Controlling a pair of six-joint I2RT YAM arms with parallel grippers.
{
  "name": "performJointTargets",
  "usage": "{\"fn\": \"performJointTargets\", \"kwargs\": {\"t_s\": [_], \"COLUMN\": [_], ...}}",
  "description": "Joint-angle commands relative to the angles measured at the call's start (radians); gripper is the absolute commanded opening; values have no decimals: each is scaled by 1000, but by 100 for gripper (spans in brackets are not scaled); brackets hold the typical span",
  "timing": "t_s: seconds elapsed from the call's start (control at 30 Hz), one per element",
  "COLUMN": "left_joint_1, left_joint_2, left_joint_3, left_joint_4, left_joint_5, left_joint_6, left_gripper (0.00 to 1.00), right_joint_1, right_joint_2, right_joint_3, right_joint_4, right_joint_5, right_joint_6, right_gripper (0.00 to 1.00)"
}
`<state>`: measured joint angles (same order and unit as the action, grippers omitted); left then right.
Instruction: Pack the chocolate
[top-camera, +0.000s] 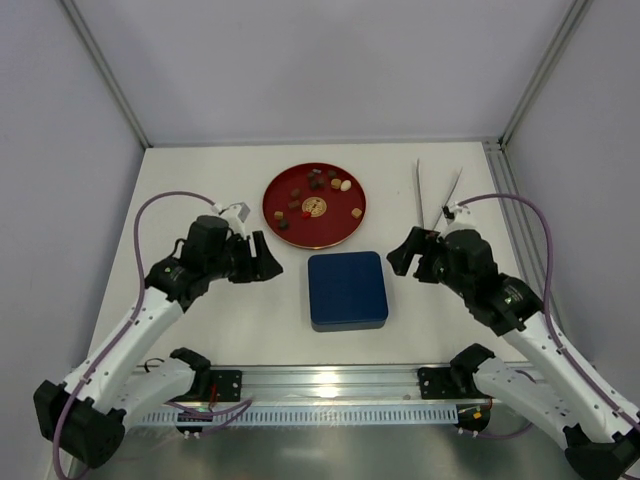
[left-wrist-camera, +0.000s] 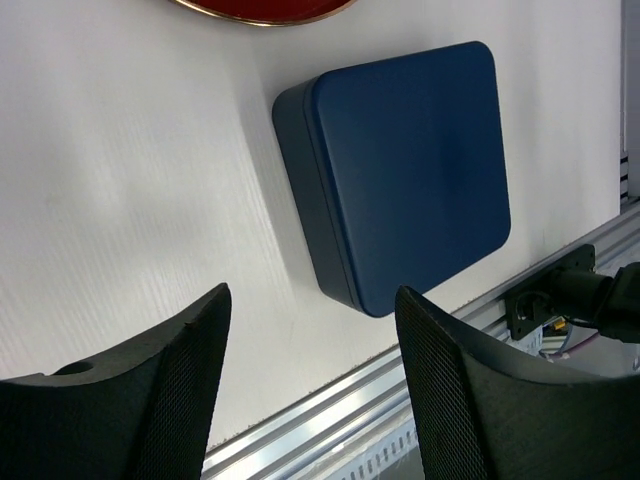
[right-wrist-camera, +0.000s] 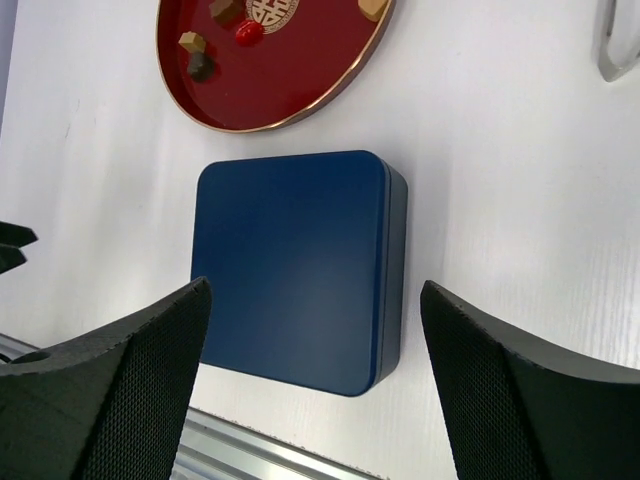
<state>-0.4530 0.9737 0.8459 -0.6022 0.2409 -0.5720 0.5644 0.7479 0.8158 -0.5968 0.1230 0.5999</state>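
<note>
Overhead, the chocolate (top-camera: 318, 183) lies scattered on a red plate (top-camera: 272, 215) at the far middle of the tabletop (top-camera: 200, 170), none of it packed. A closed blue box (top-camera: 347, 290) sits just nearer, close to the plate's rim but not touching it, with bare tabletop on both its sides. The left gripper (top-camera: 262, 258) hangs to the box's left and the right gripper (top-camera: 400, 252) to its right, each facing the box across a gap. A pair of metal tongs (top-camera: 421, 195) lies far right, near the tabletop's edge. A metal rail (top-camera: 330, 380) runs along the near edge.

From the left wrist, the jaws stand well apart and hold nothing, with white tabletop and part of the rail between them. The box's rounded corner lies just beyond, the plate's rim is at the top of the view, and the rail is close below.

From the right wrist, the jaws gape wide around nothing, and the box shows between and beyond them. A few chocolates sit on the plate farther off, and one tong end peeks in at upper right.
</note>
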Motion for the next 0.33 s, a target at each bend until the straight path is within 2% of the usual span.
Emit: {"fn": "performJointTargets", "kwargs": {"t_s": [0.0,0.3], "left_joint_1": [5,5], "left_joint_2": [-104,-129], "left_joint_3": [-11,-8], "left_joint_4": [-65,-76], "left_joint_5": [-2,1], "left_joint_6": [35,26], "left_gripper": [66,66], "right_joint_1": [-4,-4], "right_joint_2": [-48,-108], "right_joint_3": [17,-9], "right_joint_4": [-66,-75], "right_joint_5": [55,89], "right_joint_6": [-31,-32], "right_gripper": [86,86]}}
